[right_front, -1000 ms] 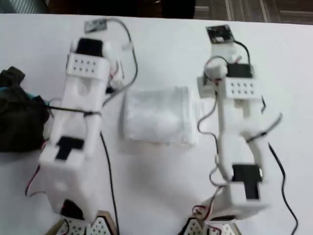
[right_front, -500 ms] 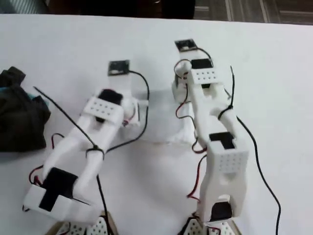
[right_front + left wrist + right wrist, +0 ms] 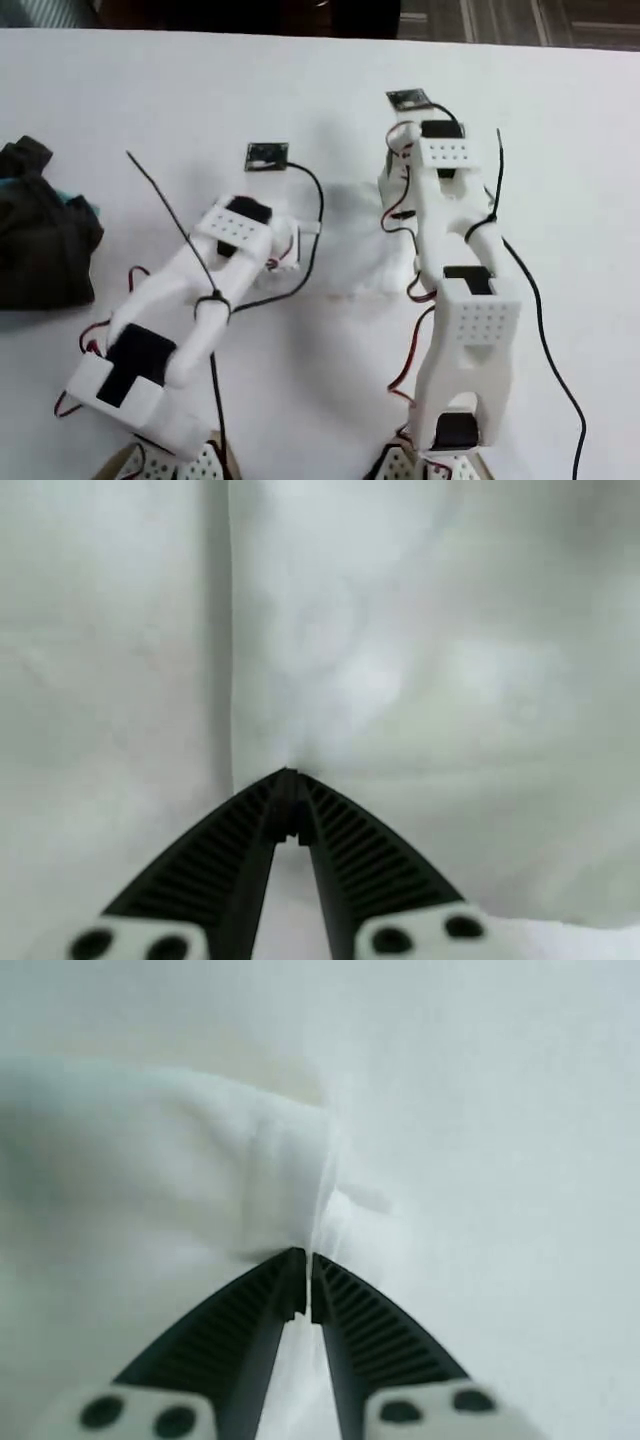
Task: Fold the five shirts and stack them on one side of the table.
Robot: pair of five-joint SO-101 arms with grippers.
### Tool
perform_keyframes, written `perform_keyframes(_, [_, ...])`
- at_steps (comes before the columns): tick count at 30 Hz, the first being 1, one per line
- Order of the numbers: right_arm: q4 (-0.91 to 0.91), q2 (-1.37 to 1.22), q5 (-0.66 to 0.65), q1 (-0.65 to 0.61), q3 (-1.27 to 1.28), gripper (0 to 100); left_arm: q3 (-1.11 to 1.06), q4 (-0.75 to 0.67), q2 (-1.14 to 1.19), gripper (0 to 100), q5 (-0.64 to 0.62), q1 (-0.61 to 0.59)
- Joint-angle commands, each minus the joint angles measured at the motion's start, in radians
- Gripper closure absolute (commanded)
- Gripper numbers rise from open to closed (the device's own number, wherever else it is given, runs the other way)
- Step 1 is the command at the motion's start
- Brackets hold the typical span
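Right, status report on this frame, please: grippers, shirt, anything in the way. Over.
Left gripper shut on white shirt. Right gripper shut on same shirt's edge. Dark clothes heap off to one side, nothing blocking.

White shirt (image 3: 355,250) folded, flat on table (image 3: 150,90) centre; dark shirts (image 3: 40,240) heaped at edge, well apart.

Worktop (image 3: 560,120) open far and right
Dark clothes pile (image 3: 40,235) blocks the left edge; left arm (image 3: 190,300) and right arm (image 3: 460,300) crowd the middle.
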State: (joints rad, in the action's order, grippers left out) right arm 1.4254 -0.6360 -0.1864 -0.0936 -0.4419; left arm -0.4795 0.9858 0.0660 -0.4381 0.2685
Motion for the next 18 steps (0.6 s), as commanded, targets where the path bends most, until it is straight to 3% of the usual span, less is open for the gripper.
perform_keyframes(1, [0.024,0.071,-0.009,0.012,-0.126,97.9,0.007,0.058,-0.117,97,-0.005,0.002])
perform_keyframes(7, [0.012,0.036,-0.009,-0.021,-0.232,97.9,-0.004,0.137,-0.338,97,-0.003,-0.015])
perform_keyframes(11, [0.005,-0.059,-0.009,-0.025,-0.233,97.9,-0.007,0.137,-0.361,97,0.003,-0.077])
perform_keyframes(18, [-0.038,-0.154,-0.009,0.05,-0.233,97.9,-0.171,-0.035,-0.264,97,0.255,-0.12])
